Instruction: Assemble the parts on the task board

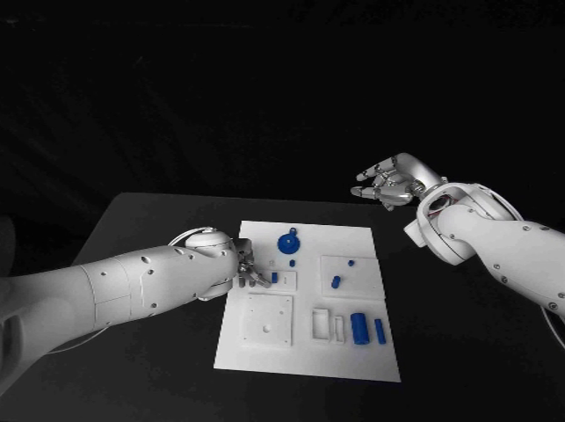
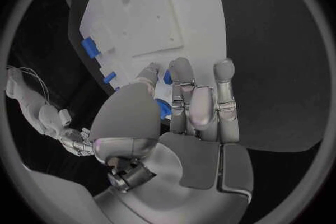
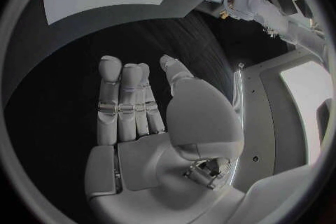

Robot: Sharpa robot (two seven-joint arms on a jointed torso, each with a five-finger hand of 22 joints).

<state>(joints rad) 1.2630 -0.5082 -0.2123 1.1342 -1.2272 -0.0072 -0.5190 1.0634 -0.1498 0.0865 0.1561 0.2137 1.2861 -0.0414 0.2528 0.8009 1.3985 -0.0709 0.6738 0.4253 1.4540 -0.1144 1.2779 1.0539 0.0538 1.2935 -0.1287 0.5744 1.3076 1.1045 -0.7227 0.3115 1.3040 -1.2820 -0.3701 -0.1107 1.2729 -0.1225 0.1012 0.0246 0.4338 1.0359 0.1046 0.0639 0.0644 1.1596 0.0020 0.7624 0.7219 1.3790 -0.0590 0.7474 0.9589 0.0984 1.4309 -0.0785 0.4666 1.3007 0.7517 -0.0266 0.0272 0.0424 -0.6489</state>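
Observation:
The white task board (image 1: 264,352) lies in the middle of the black table. On it are a round blue part (image 1: 288,243), small blue pieces (image 1: 336,281) and two blue cylinders (image 1: 358,327) near the front. My left hand (image 1: 242,268) rests over the board's left side. Its thumb (image 2: 136,103) and fingers (image 2: 183,89) are close to a small blue part (image 1: 275,278), which peeks out between them (image 2: 163,107). My right hand (image 1: 390,180) hangs in the air beyond the board's far right corner, fingers extended (image 3: 122,95), holding nothing.
A raised square white plate (image 1: 268,321) sits at the board's front left, with slotted holders (image 1: 322,323) beside it. Bare black table (image 1: 143,229) surrounds the board on all sides.

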